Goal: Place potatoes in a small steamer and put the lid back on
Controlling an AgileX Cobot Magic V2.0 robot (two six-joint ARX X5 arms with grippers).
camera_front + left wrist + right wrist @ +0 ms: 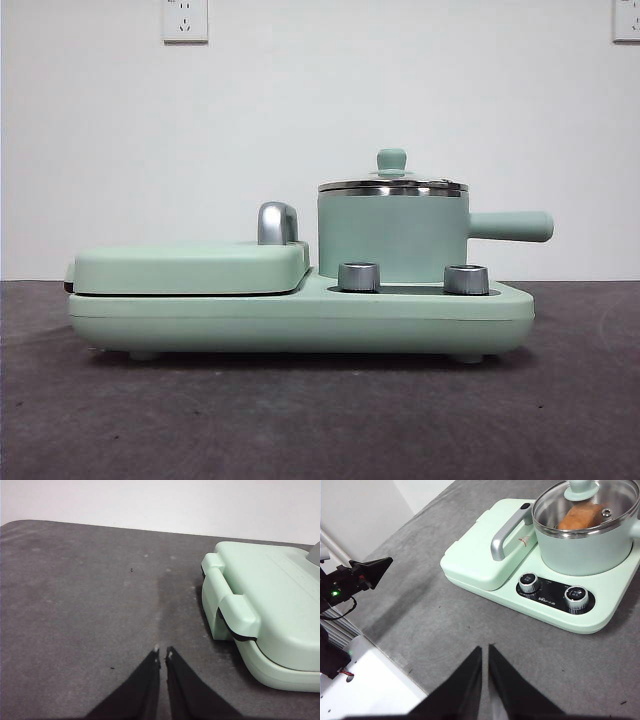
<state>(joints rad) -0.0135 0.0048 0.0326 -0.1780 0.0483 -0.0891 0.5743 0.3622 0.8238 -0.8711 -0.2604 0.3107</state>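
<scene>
Left claw (162, 652) is clenched on nothing, hanging over bare grey surface (90, 605) just off the flat griddle cover's (270, 595) end. Right claw (485, 650) is pinched together too, empty, over the surface on the near side of the cooker base (555, 615), well apart from it. The lid (580, 505) sits on the small steamer (585, 550), which stands on the right part of the base behind the two knobs (530, 583). The potato (580, 517) is inside, visible through the glass.
</scene>
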